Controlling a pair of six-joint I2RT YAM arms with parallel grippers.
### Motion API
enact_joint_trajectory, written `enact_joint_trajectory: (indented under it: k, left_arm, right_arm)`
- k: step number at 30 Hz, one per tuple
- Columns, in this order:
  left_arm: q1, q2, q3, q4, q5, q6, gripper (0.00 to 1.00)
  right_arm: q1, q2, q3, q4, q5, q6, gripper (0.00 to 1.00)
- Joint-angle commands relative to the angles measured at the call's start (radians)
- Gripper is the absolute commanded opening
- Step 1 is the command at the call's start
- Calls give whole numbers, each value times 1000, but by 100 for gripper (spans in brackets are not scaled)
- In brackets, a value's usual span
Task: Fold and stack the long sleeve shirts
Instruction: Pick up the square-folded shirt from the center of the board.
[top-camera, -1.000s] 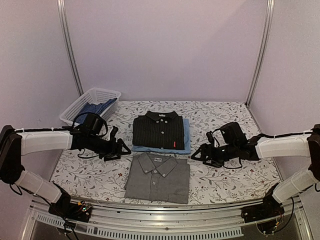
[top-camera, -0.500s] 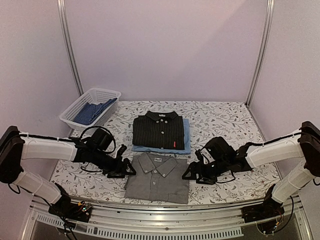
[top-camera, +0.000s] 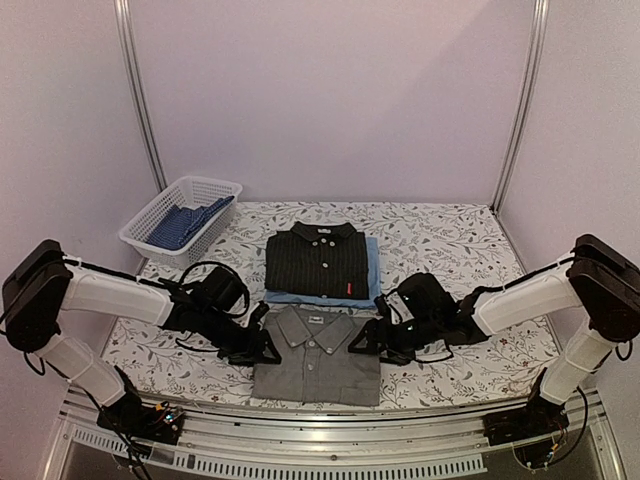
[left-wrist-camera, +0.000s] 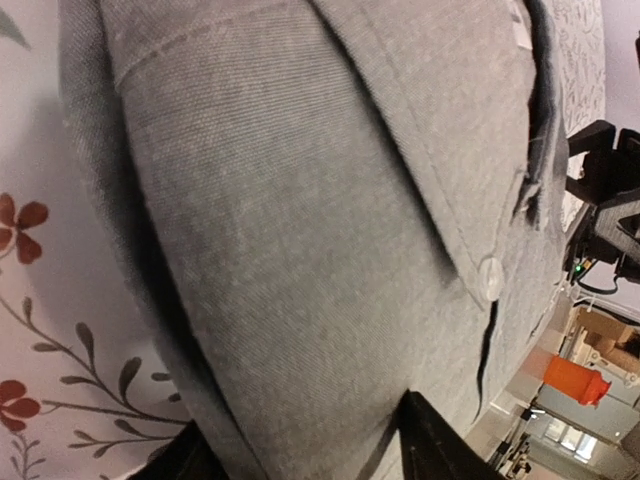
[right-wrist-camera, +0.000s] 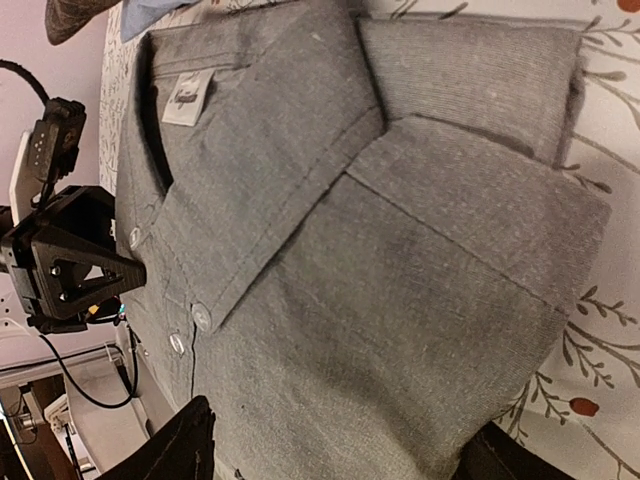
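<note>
The folded grey shirt (top-camera: 315, 362) awaits stacking. The right hand (top-camera: 366, 342) gapes around its edge; the left hand (top-camera: 266, 346) straddles the other, grip unclear. Next, probably: pinch both, lift onto the black shirt (top-camera: 317, 262).

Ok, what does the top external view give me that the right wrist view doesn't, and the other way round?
Only top external: the white basket at far left, the black shirt's whole front, and the left arm and right arm in full, flanking the grey shirt. Only right wrist: the stacked folded layers along the grey shirt's side edge. Both: the grey shirt, the floral tablecloth, the light blue shirt (a sliver in the wrist view) and the left arm's tip.
</note>
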Motion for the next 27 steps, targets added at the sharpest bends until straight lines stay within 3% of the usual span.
enact_joint_trajectory:
  k: [1, 8, 15, 27]
  left_arm:
    - [-30, 15, 16, 15, -3, -38, 44]
    - [-44, -3, 29, 21, 4, -70, 4]
    - [-62, -27, 50, -6, -2, -80, 0]
    - [-99, -126, 85, -89, -40, -84, 0]
  right_arm:
    - [12, 47, 14, -61, 6, -3, 72]
    - [13, 54, 42, -84, 5, -18, 40]
    - [24, 45, 72, -111, 6, -35, 0]
    - [65, -47, 154, -238, 83, -56, 0]
